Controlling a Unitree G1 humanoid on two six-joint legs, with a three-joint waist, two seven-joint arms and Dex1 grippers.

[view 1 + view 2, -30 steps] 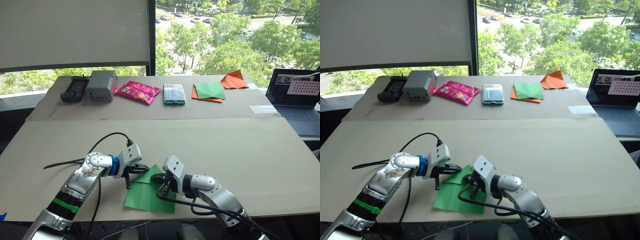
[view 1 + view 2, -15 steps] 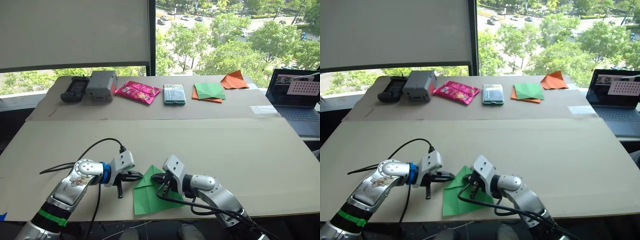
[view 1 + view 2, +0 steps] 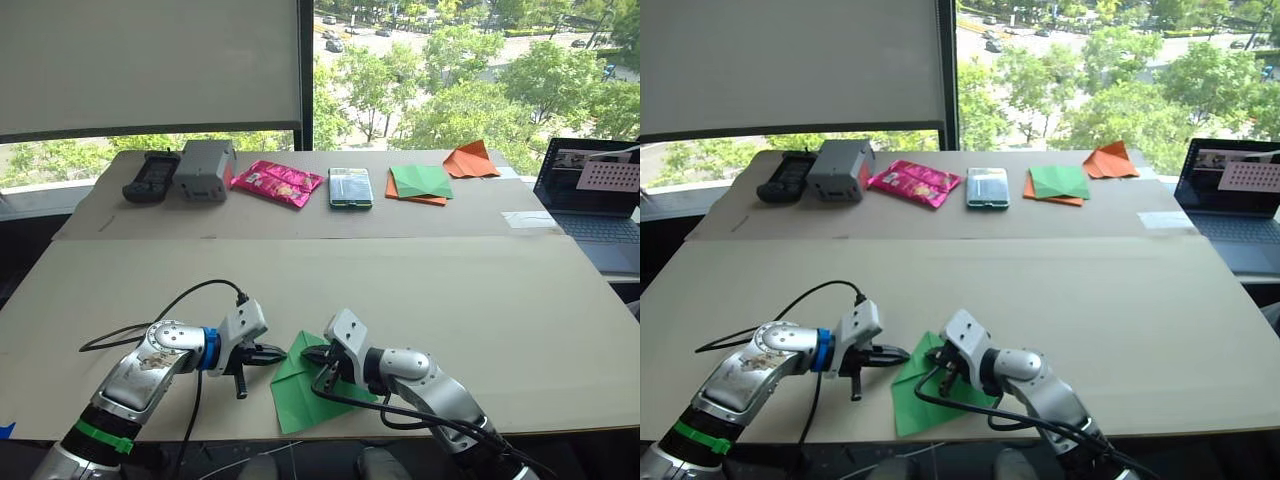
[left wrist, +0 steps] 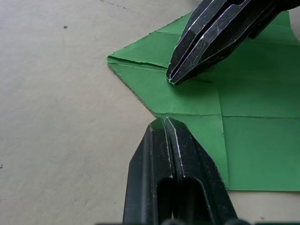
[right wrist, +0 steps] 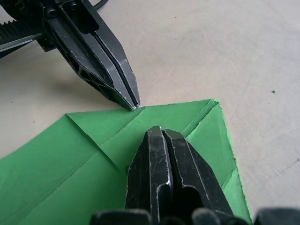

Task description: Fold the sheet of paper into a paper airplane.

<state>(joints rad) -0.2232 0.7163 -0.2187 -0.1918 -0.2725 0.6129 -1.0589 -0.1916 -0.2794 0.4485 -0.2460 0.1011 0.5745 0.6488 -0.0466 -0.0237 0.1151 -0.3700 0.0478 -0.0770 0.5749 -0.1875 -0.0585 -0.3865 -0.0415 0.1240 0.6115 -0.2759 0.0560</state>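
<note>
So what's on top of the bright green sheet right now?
The right hand, fingers shut, presses down on the sheet of paper near its folded point. The left hand, also shut, touches the paper's edge. What lies beneath the sheet is covered.

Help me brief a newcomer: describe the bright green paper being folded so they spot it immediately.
On the big tan table, look at the near edge, where the left gripper and the right gripper meet. The bright green creased sheet of paper lies flat under their tips. Unlike the darker green sheet at the far edge, it has no orange paper beneath.
</note>
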